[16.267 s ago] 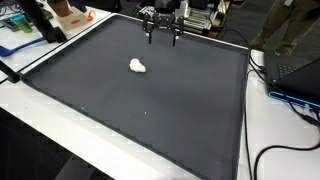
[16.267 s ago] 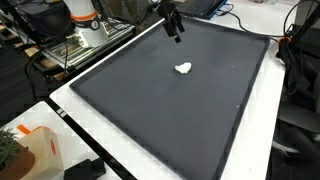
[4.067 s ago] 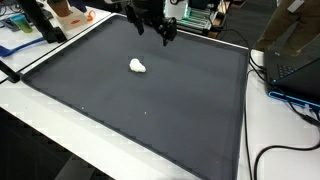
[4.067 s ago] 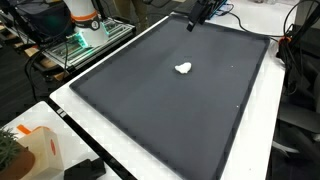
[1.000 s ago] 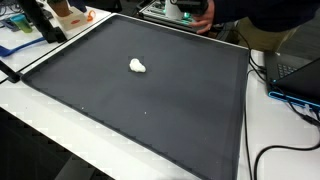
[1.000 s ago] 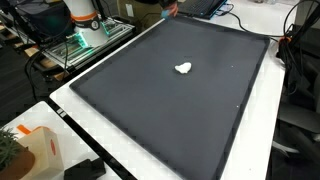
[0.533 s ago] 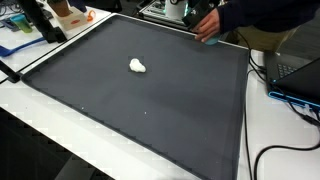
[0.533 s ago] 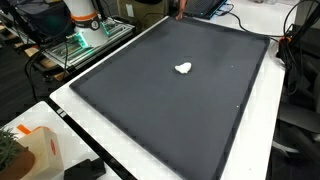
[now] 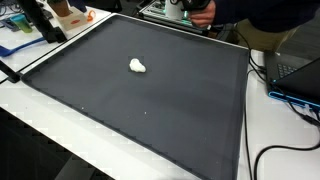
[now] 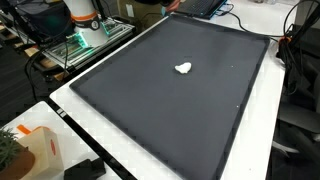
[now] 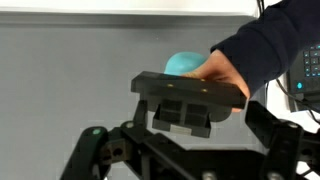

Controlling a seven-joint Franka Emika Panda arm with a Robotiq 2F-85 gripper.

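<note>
In the wrist view my gripper (image 11: 188, 140) stands open, its dark fingers (image 11: 92, 150) spread wide at the bottom with a black object between them. Just beyond it a person's hand (image 11: 225, 76) in a dark blue sleeve holds a round teal object (image 11: 181, 63) close to that black object. A small white lump (image 9: 138, 66) (image 10: 183, 69) lies alone on the black mat (image 9: 150, 115) (image 10: 170, 115), far from the gripper. In an exterior view the person's hand (image 9: 201, 14) shows at the mat's far edge; the gripper itself is out of both exterior views.
A laptop (image 9: 297, 68) and cables (image 9: 268, 150) lie on the white table beside the mat. Clutter and an orange item (image 9: 71, 12) stand at the far corner. A metal rack (image 10: 75, 45) and the person's khaki trousers border the mat.
The person's hand has reached in over the far edge of the mat. The white lump has not moved.
</note>
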